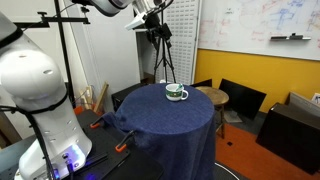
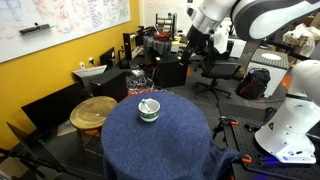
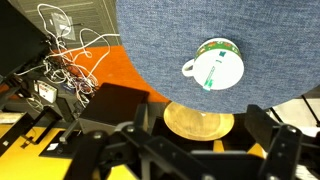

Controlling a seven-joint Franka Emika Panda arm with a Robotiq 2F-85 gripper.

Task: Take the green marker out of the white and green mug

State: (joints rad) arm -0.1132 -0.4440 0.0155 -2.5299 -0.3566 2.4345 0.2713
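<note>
Green marker (image 3: 211,72) lies in the mug, well below the gripper (image 3: 190,150) and ahead of it. The blue-clothed table (image 1: 170,120) sits far under the high arm in both exterior views. On it stands the white and green mug (image 3: 230,75), upright, ahead of the fingertips and off toward the right of the wrist view (handle pointing the other way). The marker leans across the mug's mouth, its long axis roughly crosswise to the line between the fingers, so probably little wrist turn is needed. Jaws spread wide, holding nothing.
</note>
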